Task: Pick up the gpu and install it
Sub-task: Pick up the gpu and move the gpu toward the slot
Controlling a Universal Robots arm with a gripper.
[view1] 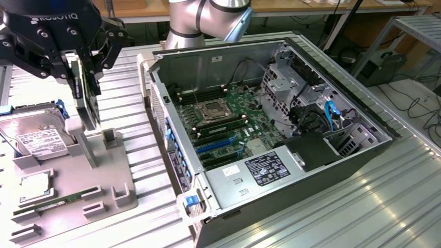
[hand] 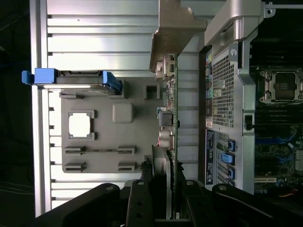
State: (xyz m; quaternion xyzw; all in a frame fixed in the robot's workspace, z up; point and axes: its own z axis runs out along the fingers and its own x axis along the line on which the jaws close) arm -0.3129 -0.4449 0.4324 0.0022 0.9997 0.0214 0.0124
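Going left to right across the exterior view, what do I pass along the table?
Hard drive → graphics card held upright in the gripper → open computer case.

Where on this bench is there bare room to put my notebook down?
The widest free patch is the ribbed table on the exterior view's right, beside the open computer case. A narrow strip runs between case and grey tray. The tray is crowded: hard drive, gripper holding the gpu.

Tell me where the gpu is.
At the exterior view's left, the gpu stands on edge in the gripper, over the grey tray, between the hard drive and the computer case.
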